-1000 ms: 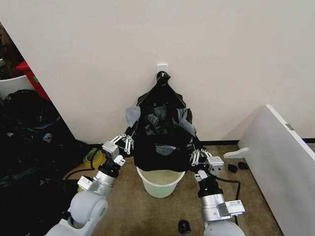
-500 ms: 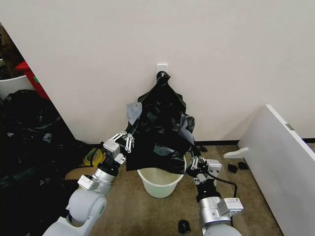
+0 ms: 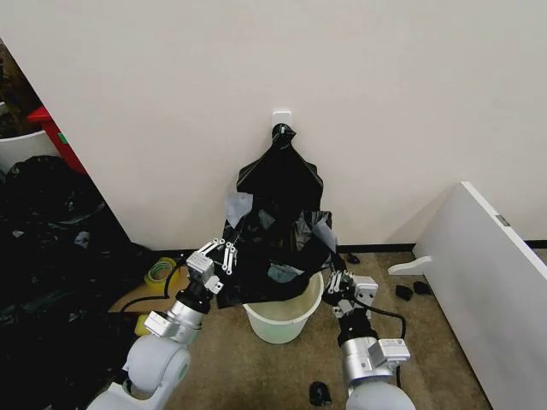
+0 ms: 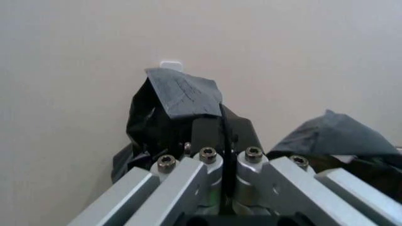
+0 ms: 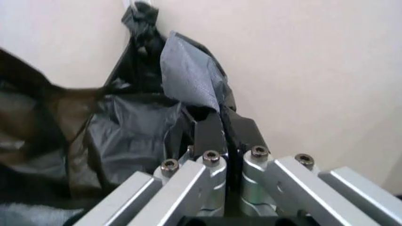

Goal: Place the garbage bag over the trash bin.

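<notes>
The trash bin (image 3: 279,324) is a cream-white bucket on the floor by the wall, between my two arms. The garbage bag (image 3: 272,256) hangs stretched between both grippers, and its lower edge lies over the bin's far and left rim. My left gripper (image 3: 225,254) is shut on the bag's left edge, just above the bin's left side. Over the bin's right rim, my right gripper (image 3: 336,278) pinches the other edge. In the left wrist view the left gripper (image 4: 221,126) clamps a grey flap of the garbage bag (image 4: 184,92). The right gripper (image 5: 223,123) clamps the garbage bag (image 5: 188,70) likewise.
A black bag bundle (image 3: 281,175) hangs from a white hook (image 3: 282,115) on the wall right behind the bin. A big heap of black plastic (image 3: 47,248) fills the left side. A white panel (image 3: 487,278) leans at right. A yellow roll (image 3: 158,273) and small dark items (image 3: 319,394) lie on the floor.
Both grippers have come down and closer to the bin with the bag. Its lower edge, which hung above the bin, now drapes onto the rim.
</notes>
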Available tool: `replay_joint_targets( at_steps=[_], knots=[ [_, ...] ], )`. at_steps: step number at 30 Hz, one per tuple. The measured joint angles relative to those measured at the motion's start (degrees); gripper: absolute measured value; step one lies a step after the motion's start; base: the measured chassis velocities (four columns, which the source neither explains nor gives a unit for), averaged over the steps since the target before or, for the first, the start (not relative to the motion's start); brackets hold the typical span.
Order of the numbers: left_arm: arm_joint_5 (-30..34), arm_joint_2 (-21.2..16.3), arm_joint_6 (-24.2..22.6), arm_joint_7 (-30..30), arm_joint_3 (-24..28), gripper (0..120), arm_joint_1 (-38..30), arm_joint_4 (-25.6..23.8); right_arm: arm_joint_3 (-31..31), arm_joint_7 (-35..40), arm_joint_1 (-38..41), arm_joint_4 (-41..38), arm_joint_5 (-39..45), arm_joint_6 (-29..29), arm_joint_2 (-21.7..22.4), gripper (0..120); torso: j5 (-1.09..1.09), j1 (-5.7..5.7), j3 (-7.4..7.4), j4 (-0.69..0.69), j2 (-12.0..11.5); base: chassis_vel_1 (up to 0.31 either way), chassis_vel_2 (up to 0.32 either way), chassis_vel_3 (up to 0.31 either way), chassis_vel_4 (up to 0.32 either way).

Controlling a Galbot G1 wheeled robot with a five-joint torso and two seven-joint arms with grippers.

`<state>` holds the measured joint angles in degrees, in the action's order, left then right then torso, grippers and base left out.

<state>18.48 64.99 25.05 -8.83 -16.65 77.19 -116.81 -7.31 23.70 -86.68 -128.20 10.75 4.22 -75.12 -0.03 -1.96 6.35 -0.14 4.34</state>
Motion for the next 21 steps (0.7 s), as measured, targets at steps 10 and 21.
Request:
replay_joint_targets(
  at_steps=[10,21],
  knots=[
    [1.85,1.33,0.02,-0.84,1.18,0,0.8,1.22,-1.35,-0.46,2.11,1.36,-0.23,0.99,-0.42,0,-0.01,0.01,0.0,0.0,0.0,0.0,0.0,0.0,0.0],
    [0.12,2.24,2.67,-4.35,1.54,0,1.92,4.31,-1.51,-0.66,3.45,6.15,-0.41,2.92,-1.35,0,-0.01,0.01,0.0,0.0,0.0,0.0,0.0,0.0,0.0]
  ],
)
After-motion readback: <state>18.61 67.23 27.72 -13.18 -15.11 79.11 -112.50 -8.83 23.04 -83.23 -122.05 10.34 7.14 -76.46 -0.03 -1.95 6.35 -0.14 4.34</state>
